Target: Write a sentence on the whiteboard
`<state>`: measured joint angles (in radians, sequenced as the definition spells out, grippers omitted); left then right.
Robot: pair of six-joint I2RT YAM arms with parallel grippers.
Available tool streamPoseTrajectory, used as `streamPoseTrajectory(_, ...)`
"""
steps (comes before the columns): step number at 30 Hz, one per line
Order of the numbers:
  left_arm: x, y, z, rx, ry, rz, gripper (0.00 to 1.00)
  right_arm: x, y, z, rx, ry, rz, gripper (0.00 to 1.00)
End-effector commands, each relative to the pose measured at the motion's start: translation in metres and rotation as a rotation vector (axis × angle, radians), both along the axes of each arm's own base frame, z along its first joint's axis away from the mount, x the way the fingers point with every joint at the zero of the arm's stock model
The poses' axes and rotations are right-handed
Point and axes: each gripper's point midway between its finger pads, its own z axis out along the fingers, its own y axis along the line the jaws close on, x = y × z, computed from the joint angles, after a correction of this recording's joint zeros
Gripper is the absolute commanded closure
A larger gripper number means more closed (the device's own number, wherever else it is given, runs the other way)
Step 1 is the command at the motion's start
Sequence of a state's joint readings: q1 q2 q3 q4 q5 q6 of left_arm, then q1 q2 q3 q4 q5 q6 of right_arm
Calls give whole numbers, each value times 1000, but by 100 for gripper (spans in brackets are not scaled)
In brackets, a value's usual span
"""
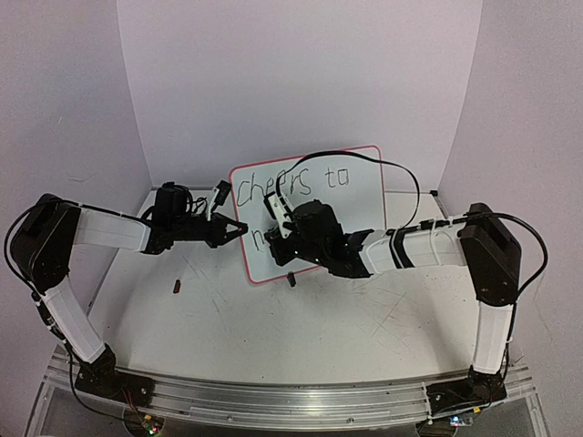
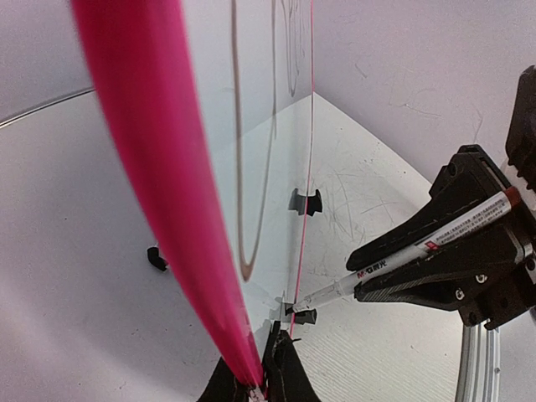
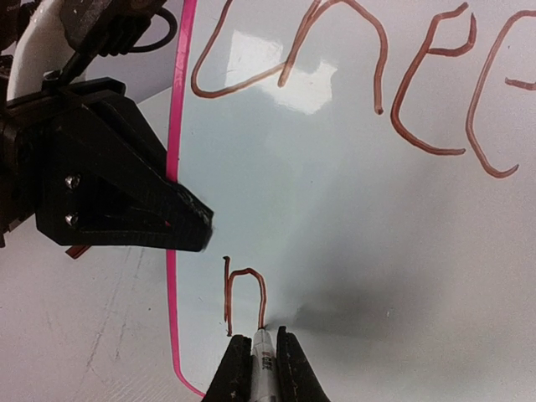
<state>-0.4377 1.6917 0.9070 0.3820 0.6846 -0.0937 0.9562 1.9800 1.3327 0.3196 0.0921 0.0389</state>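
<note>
Right tool (image 3: 264,347), clenched on the marker (image 3: 265,373), presses its tip to the whiteboard (image 3: 360,226) just ahead; left tool (image 2: 258,381) pinches the rim. Excess push could skew the board, warping the sentence (image 3: 228,297).

The whiteboard (image 1: 351,208), white with a red-pink rim, stands nearly upright at the worktop's (image 1: 273,332) far middle. The sentence (image 1: 339,179) reads "cheers to", with a lone "n" beneath.

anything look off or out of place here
A small dark piece, possibly a pen cap, lies loose on the table left of the whiteboard. Nothing else stands out.
</note>
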Motion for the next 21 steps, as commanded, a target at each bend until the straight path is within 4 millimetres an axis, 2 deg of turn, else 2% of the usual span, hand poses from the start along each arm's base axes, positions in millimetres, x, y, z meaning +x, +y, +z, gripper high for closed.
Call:
streamPoseTrajectory(1,27,15,9,70,-134,109,100,8,-7,9,19,-2,-34,100)
streamPoseTrajectory(3,27,15,10,70,-134,110,100,6,-7,21,58,7,-26,100)
streamPoseTrajectory(6,26,16,9,72,-133,113,100,-2,-13,63,150,-31,-3,100)
streamPoseTrajectory(8,26,16,9,72,-133,112,100,1,-21,80,205,-25,-2,100)
streamPoseTrajectory(12,26,16,10,70,-135,111,100,13,-34,75,212,-6,-15,100)
streamPoseTrajectory(21,27,16,10,72,-133,114,100,10,-17,55,184,23,41,100)
